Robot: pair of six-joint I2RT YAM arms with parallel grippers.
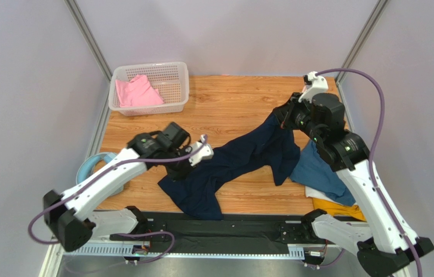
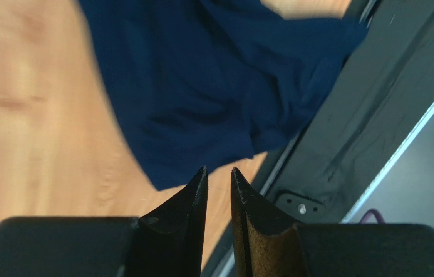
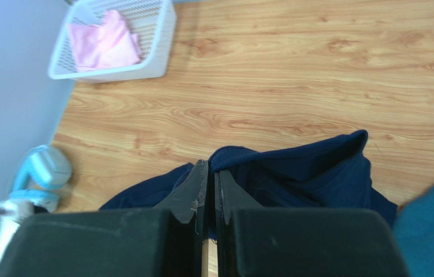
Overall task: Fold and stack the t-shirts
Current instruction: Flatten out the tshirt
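Top external is showing us the navy t-shirt [image 1: 242, 158] stretching diagonally across the tabletop [image 1: 230, 104]. Our right end effector [image 3: 212, 164] is pinching its far end. Our left end effector [image 2: 219, 171], narrowly parted and empty, is hovering just beside its near end.

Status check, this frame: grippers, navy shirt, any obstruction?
Left gripper slightly open, empty. Right gripper shut on navy t-shirt, one end raised, rest bunched on table. Teal t-shirt against its right side; nothing else in the way.
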